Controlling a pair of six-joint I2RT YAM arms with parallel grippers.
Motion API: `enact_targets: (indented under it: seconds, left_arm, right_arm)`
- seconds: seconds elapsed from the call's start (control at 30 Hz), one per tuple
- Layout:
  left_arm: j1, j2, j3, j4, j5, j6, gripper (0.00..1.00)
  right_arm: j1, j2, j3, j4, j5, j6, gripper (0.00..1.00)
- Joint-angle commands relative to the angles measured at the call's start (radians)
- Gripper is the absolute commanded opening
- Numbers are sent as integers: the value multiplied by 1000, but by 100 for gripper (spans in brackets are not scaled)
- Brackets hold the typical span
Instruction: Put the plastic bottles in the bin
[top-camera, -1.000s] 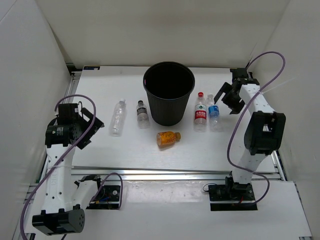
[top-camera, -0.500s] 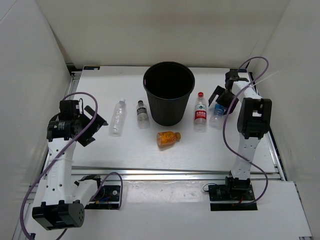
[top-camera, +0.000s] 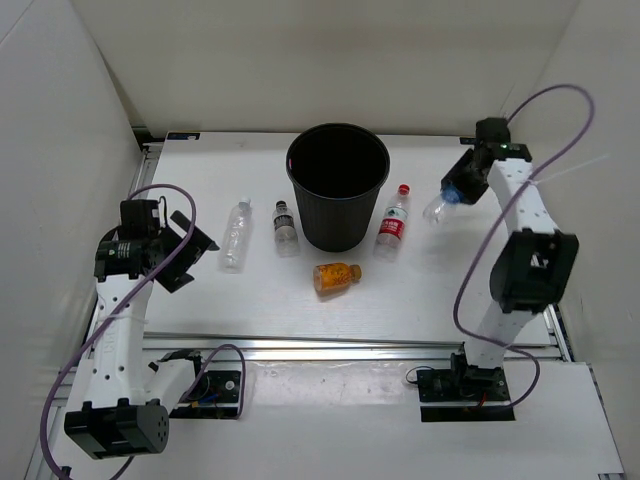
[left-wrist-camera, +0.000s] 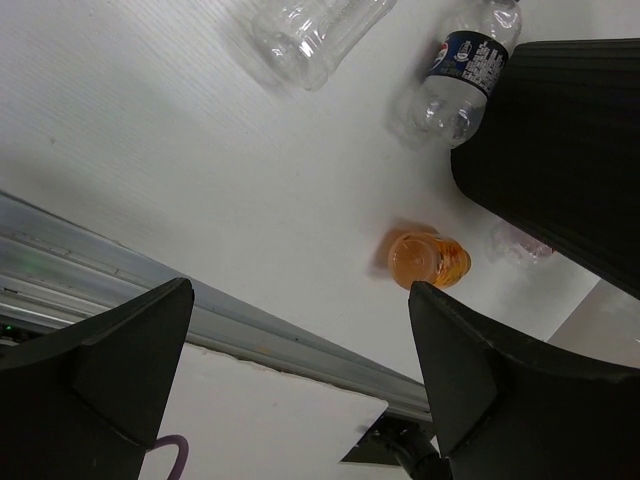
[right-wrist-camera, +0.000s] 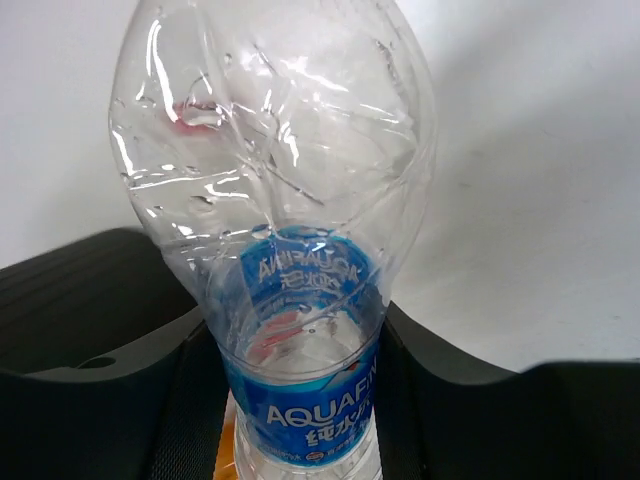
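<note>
From the overhead camera, my right arm reaches up from its base at the near right and bends inward, so the right gripper (top-camera: 462, 185) sits at about 3 o'clock from the bin (top-camera: 340, 228). Its fingers pinch the blue-label bottle (top-camera: 438, 207) around the labelled part, and the wrist view shows the crumpled clear body (right-wrist-camera: 285, 150) sticking out past the black fingers (right-wrist-camera: 90, 330). My left arm leans out towards the left wall, elbow raised. The left gripper (top-camera: 188, 246) is spread wide with nothing between its fingers (left-wrist-camera: 110, 370), at about 8 o'clock from the bin. The bin stands upright at the far middle of the white table (top-camera: 450, 290). The red-capped bottle (top-camera: 394, 222) lies tilted just beside it at 4 o'clock, the orange bottle (top-camera: 335, 276) at 6 o'clock, the black-capped bottle (top-camera: 285, 228) at 8 o'clock and the white-capped bottle (top-camera: 236, 232) farther out at 9 o'clock. White walls (top-camera: 300, 60) close in three sides, and a metal rail (top-camera: 330, 345) runs along the near edge.
</note>
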Motion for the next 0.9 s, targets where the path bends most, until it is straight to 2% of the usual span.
enact_targets:
  seconds: [0.0,0.1,0.23,0.27,0.33,0.37,0.43,0.47,0.5,0.6,0.7,0.8,0.87]
  left_arm:
    - [6,-23,-25,29,28,23,100]
    - [6,-23,-49,40,37,32,100]
    - [-4,-23,-86,89,61,32,100]
    - [-4,-23,-97,101,72,20,100]
    - [-15,-23,-97,113,72,20,100]
    - [-15,-23,-85,113,72,20,100]
    - [-24,-23,-74,113,72,20,100]
    - [-24,-23,-74,113,72,20,100]
    - [-33,-23,-74,104,72,29,100]
    - [-46,-58,-85,104,63,29,100]
    - [-46,-84,-126,104,63,29,100]
    - [-46,-109,-180,104,63,18,100]
    - [-55,-121,-201,130,87,18,100]
  right_arm:
    - [74,-228,118,50,-21,63,34]
    - [157,-259,250,124,-91,50,34]
    - [311,-126,509,149,-92,-19,36]
    - [370,-86,642,149,-82,-36,38]
    - [442,19,741,149,-72,-69,45]
    - [457,48,763,149,-59,-78,59]
    - [469,48,725,149,-50,-66,72]
    - [469,34,693,149,-62,-66,88]
    - [469,-1,663,149,-62,-53,100]
    - [435,-90,671,127,-160,-53,100]
    - [358,-237,607,127,-103,8,100]
    - [241,-383,348,160,-49,56,100]
    - [161,-409,230,127,-90,101,100]
